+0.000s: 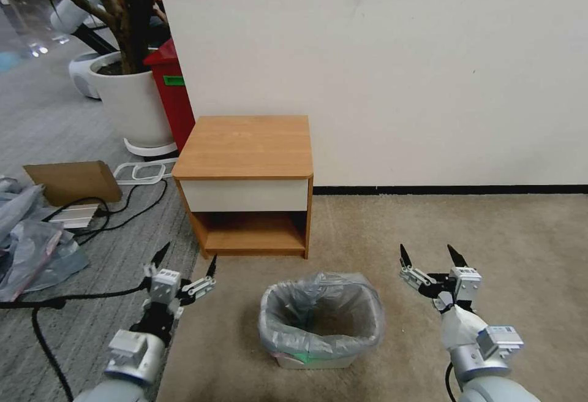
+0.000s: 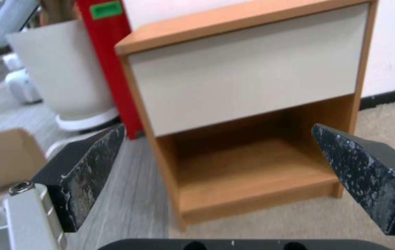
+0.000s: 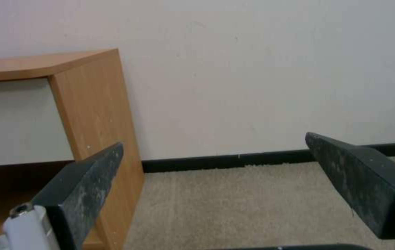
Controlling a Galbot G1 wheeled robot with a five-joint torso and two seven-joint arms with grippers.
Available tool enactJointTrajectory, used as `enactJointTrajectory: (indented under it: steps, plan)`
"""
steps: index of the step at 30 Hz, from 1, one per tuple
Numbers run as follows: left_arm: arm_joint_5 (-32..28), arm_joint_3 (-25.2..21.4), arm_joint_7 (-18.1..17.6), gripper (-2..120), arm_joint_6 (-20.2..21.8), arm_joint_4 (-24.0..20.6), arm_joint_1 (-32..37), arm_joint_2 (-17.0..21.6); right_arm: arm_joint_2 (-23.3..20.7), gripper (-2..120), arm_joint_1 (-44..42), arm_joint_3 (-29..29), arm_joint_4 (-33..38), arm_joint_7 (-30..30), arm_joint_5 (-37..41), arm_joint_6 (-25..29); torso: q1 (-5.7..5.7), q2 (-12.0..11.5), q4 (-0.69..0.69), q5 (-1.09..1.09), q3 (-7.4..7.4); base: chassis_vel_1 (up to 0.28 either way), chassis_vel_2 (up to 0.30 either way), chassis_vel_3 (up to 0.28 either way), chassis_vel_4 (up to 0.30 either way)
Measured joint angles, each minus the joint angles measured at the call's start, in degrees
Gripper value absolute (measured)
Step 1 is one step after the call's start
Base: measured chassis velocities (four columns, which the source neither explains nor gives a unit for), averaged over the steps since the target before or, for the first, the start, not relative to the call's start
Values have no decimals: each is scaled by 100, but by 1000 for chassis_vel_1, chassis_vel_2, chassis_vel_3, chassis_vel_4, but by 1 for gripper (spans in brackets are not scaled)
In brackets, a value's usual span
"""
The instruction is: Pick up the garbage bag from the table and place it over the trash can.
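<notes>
Head view: garbage bag already draped over the trash can, rim folded down around the bin's edge, on the carpet just in front of the counter, whose top lies bare. Left gripper and right gripper flanking the bin, both spread wide, holding nothing. Placement judged done; at most, pulling clear without snagging the plastic.

Left wrist view: left gripper agape, facing the counter and its low shelf.

Right wrist view: right gripper wide open, empty, aimed past the counter at the wall.
</notes>
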Motion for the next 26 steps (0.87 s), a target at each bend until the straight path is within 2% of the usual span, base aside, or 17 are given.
enactJointTrajectory:
  steps: [6, 26]
  plan:
    - [-108, -153, 38, 100, 95, -203, 345, -226, 54, 100, -85, 9, 8, -25, -56, 106, 0, 0, 1, 0, 0, 0, 0, 0, 0]
    - [-102, -122, 27, 100, 134, -218, 338, -227, 61, 100, -97, 16, 18, 7, -117, 107, 0, 0, 0, 0, 0, 0, 0, 0, 0]
